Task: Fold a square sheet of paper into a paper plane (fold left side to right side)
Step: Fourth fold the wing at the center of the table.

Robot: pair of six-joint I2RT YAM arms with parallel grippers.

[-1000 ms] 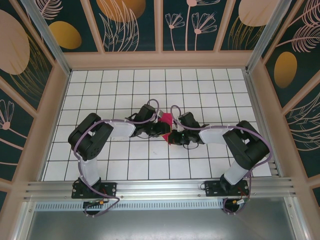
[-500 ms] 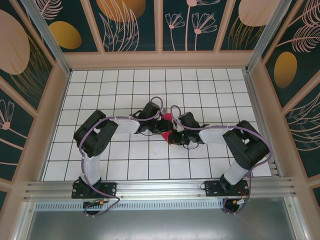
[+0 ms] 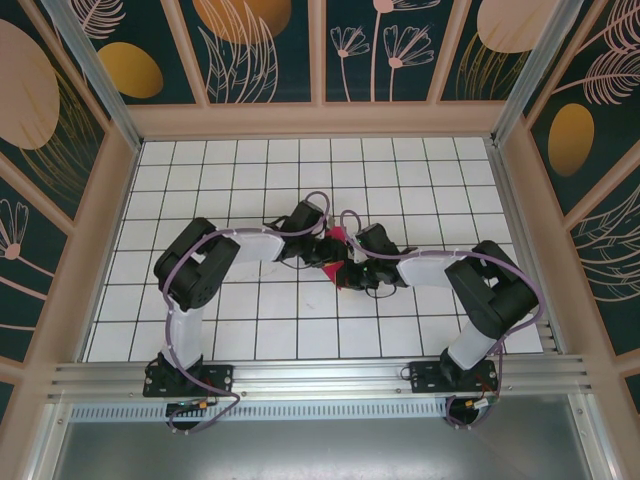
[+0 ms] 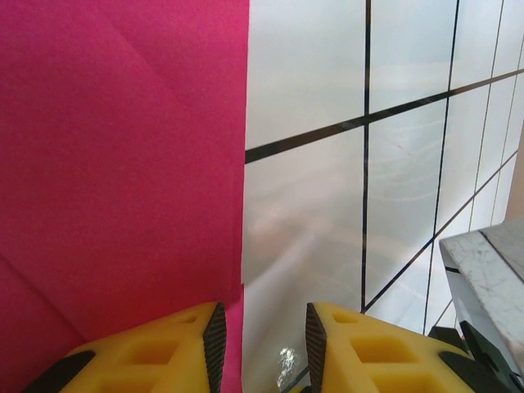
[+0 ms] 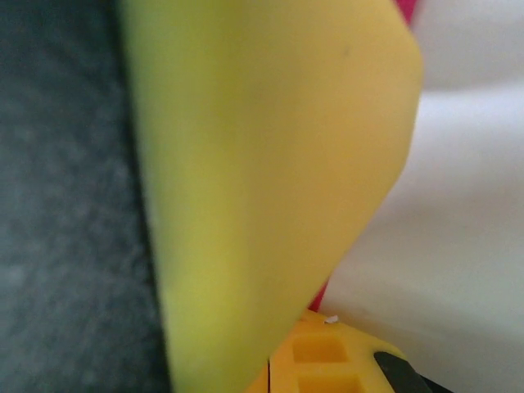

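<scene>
A table of white square tiles with black grid lines (image 3: 250, 330) lies inside a walled booth painted with plant motifs (image 3: 260, 50). The black-and-white left arm (image 3: 195, 275) and right arm (image 3: 490, 290) both reach in to the middle of the table, where their ends nearly meet.

Between them lies a thin magenta-pink sheet of paper (image 3: 338, 236), mostly hidden under the arm ends in the top view. In the left wrist view the sheet of paper (image 4: 123, 164) lies flat on the tiles, marked by faint diagonal creases, its straight right edge running down toward the fingers.

The left gripper (image 4: 260, 315) has its yellow fingers (image 4: 164, 348) apart, and the paper's edge ends in the gap just beside the left one. The right gripper (image 3: 348, 272) is closed at the near end of the sheet. In its wrist view the left gripper's yellow finger (image 5: 270, 164) is blurred, with slivers of pink at its edge, and I cannot tell whether paper is pinched.
</scene>
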